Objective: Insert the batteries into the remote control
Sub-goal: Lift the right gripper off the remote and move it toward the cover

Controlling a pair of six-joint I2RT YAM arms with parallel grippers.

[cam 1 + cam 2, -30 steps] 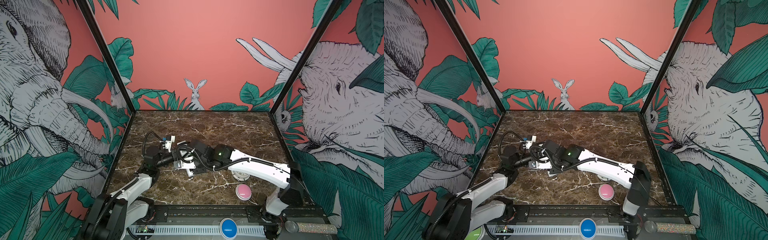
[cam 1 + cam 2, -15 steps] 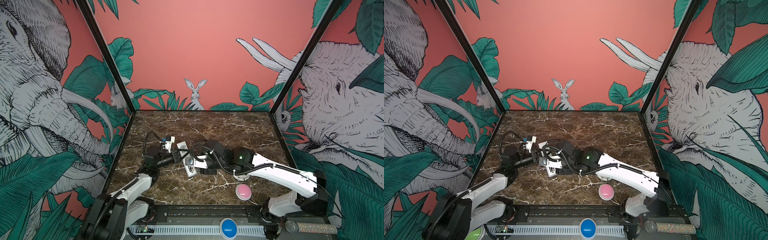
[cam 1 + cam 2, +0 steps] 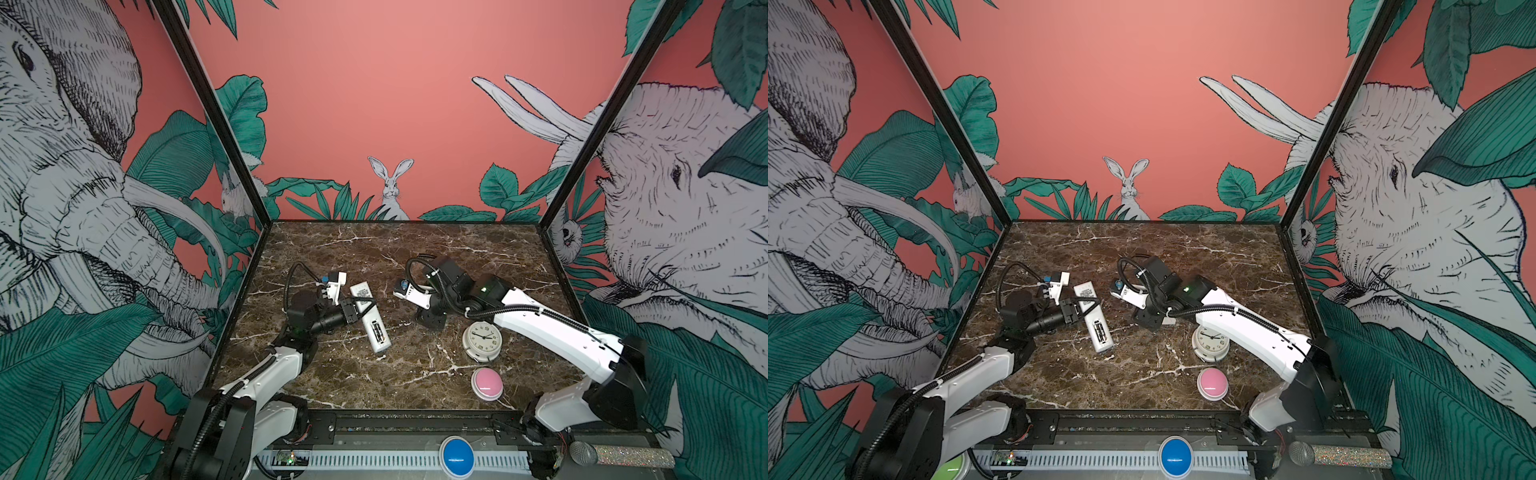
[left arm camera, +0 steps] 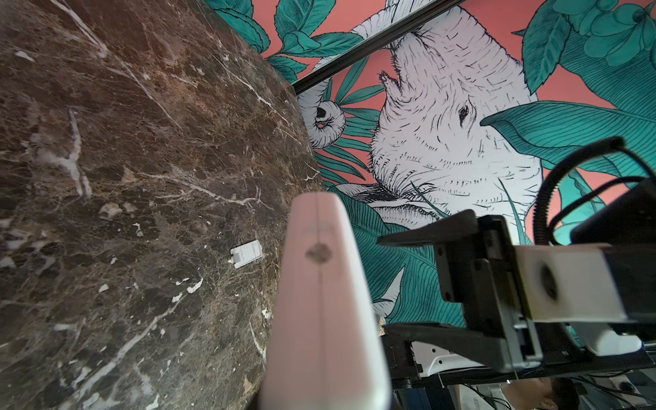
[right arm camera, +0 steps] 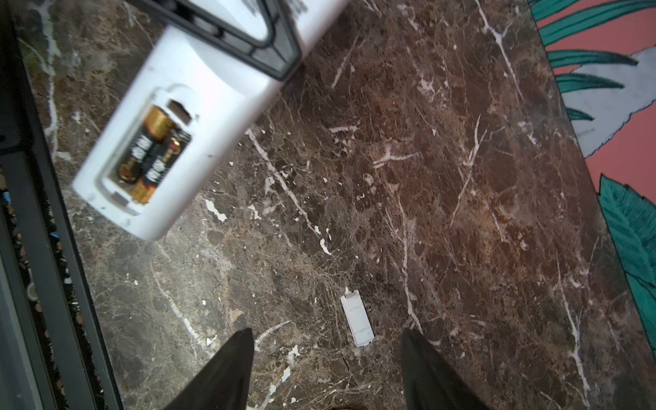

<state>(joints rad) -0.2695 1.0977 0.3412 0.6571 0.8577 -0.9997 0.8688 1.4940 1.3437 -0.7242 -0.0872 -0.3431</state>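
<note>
The left pincer (image 3: pixel 360 308) pinches the remote control (image 3: pixel 372 324) across its far half with the back upward. That grip leaves the open battery bay at the remote's near end facing up and clear of the fingers. In the right wrist view two batteries (image 5: pixel 152 156) lie side by side in that bay, their gold ends seemingly pointing opposite ways. By that, loading looks done and only the closing is left.

The small white cover piece (image 5: pixel 356 319) lies flat on the bench (image 5: pixel 461 177), well apart from the remote on the right arm's side. The right pincer (image 5: pixel 326 340) hangs high above it, spread and empty, its gap lined up with the cover, probably to pick it up. A clock (image 3: pixel 482 338) sits farther from the remote than the cover does.

I cannot tell whether the remote's near end touches the bench. A firm hold on it would give the right arm a fixed target for fitting the cover.
</note>
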